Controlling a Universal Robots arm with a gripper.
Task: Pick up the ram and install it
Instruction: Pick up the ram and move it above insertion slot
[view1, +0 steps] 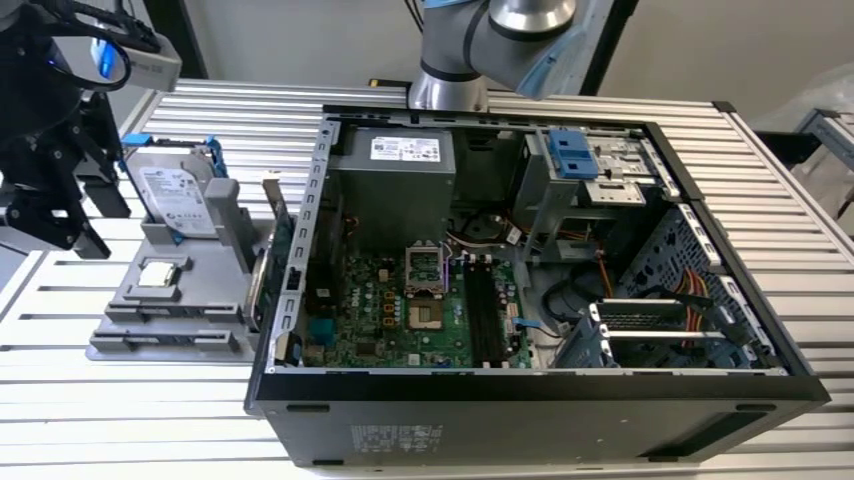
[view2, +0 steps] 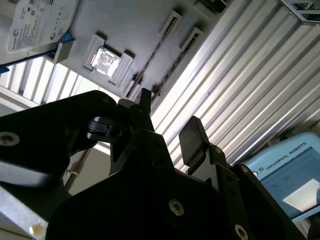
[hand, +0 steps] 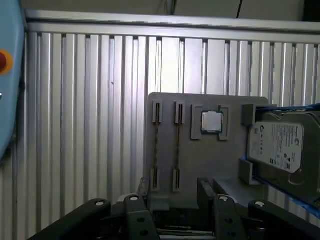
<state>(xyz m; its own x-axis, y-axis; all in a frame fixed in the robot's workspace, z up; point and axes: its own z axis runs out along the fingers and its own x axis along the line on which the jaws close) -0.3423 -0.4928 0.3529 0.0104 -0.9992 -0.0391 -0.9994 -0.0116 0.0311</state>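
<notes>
The gripper (hand: 175, 189) hangs with its two black fingers (hand: 145, 186) spread apart and nothing between them. Just ahead of the fingertips, not touched, the ram (hand: 177, 145) stands on edge in a slot of the gray tray (hand: 200, 160), roughly in line with the gap between the fingers. A second thin stick (hand: 157, 145) stands parallel beside it. Beyond them on the same tray rests the square silver processor chip (hand: 212, 122), then the hard drive (hand: 280, 147) in its blue frame. Farthest from the gripper, in the exterior view, the open computer case (view1: 534, 400) lies on the ribbed metal table (view1: 80, 420), its black memory slots (view1: 483, 315) showing.
</notes>
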